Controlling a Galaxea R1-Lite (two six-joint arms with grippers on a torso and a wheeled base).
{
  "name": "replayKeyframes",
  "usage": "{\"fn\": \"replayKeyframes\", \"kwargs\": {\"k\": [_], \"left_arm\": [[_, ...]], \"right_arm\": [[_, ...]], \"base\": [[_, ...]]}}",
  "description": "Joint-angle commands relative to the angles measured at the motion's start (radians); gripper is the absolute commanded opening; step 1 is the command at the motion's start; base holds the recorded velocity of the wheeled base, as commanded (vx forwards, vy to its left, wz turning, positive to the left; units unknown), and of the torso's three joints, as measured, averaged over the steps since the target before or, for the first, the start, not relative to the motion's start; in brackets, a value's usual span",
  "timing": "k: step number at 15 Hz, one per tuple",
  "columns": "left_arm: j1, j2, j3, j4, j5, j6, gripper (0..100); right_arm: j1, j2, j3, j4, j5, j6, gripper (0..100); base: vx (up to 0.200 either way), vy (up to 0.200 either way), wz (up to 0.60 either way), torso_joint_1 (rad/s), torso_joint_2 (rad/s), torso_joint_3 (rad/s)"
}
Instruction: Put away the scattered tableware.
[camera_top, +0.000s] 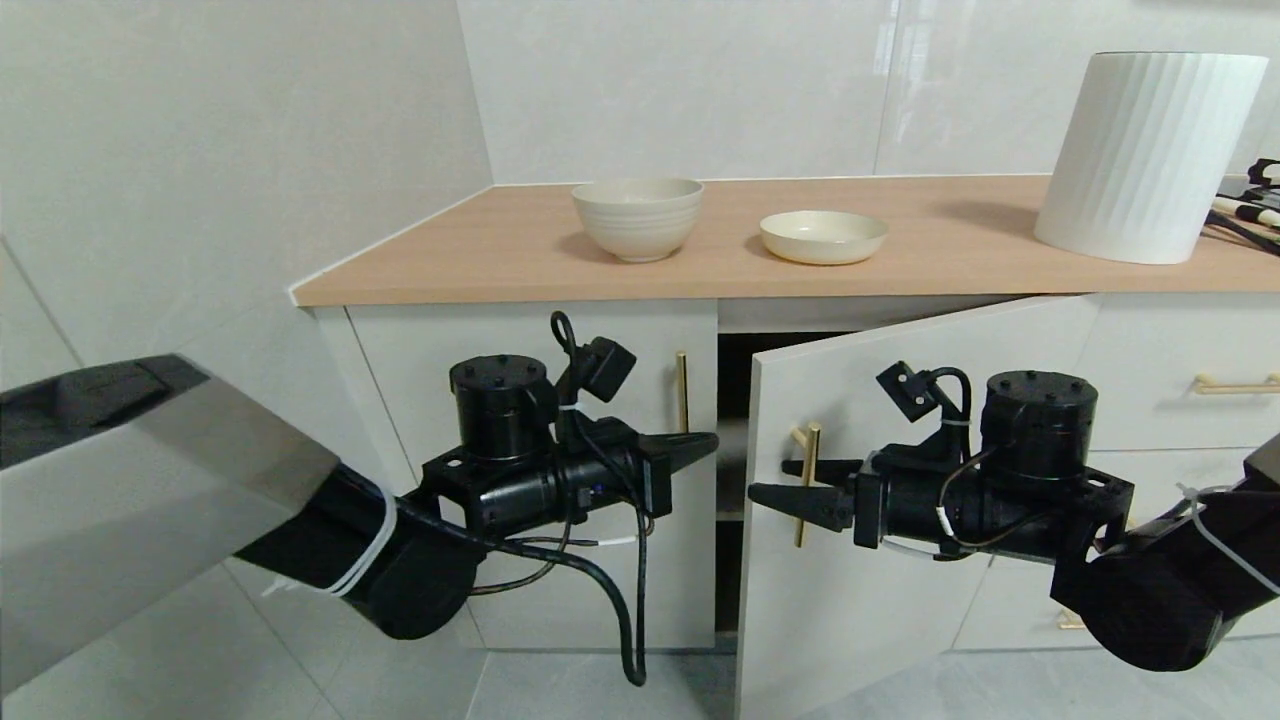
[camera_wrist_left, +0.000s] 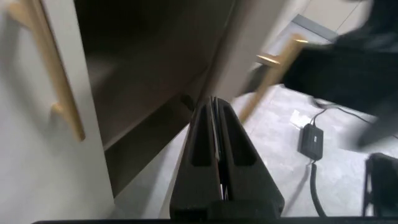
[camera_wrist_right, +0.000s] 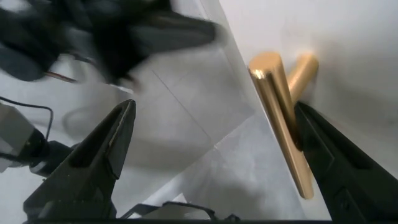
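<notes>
A deep cream bowl (camera_top: 637, 218) and a shallow cream dish (camera_top: 823, 236) stand side by side on the wooden counter (camera_top: 480, 250). Below them, the right cabinet door (camera_top: 860, 580) hangs partly open. My right gripper (camera_top: 775, 480) is open, with the door's brass handle (camera_top: 806, 482) between its fingers; in the right wrist view that brass handle (camera_wrist_right: 283, 124) sits close to one finger (camera_wrist_right: 336, 168) of the right gripper (camera_wrist_right: 214, 112). My left gripper (camera_top: 705, 443) is shut and empty, pointing at the dark gap of the cabinet. In the left wrist view the left gripper (camera_wrist_left: 213, 106) faces the cabinet interior (camera_wrist_left: 143, 56).
A tall white ribbed cylinder (camera_top: 1150, 155) stands on the counter at the right, with dark utensils (camera_top: 1245, 205) behind it. The left door (camera_top: 560, 340) is closed, its brass handle (camera_top: 682, 392) beside my left gripper. A drawer handle (camera_top: 1235, 382) shows farther right. Tiled floor lies below.
</notes>
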Motion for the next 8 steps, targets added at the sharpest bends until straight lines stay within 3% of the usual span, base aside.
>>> {"fn": "replayKeyframes", "kwargs": {"k": [1,3,8], "left_arm": [[-0.005,0.123,-0.11,-0.003,0.003,-0.019,0],[-0.01,0.178,-0.169,-0.007,0.003,-0.065,0],[-0.043,0.247,-0.271,-0.018,0.009,-0.073,0]], "right_arm": [[0.001,-0.017,0.001,-0.003,0.0,0.0,100],[0.001,-0.015,0.001,-0.001,0.0,-0.008,100],[0.001,-0.014,0.005,-0.001,0.0,-0.02,100]], "base": [[0.0,0.0,0.0,0.0,0.0,0.0],[0.0,0.0,0.0,0.0,0.0,0.0],[0.0,0.0,0.0,0.0,0.0,0.0]]}}
